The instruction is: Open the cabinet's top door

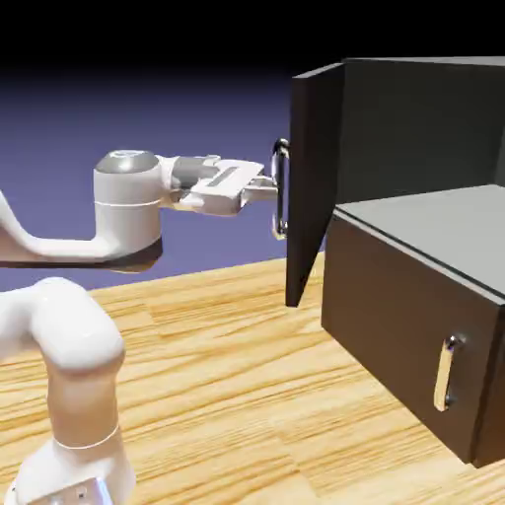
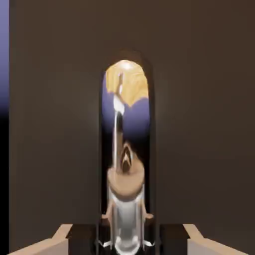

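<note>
The cabinet (image 1: 414,296) is getting cut off at the frame's right edge. The gripper (image 1: 268,187) is clamping narrowly on the handle (image 1: 280,187), running vertical, with the top door (image 1: 314,178) swinging leftward, open.

No legible text, label, brand, number or sign is observed. None appears in the exterior or hand view.

The wooden table (image 1: 217,345) carries the cabinet (image 1: 414,296) and the robot's base (image 1: 74,473).

Wooden table (image 1: 227,335), blue-violet backdrop (image 1: 118,108)
</note>
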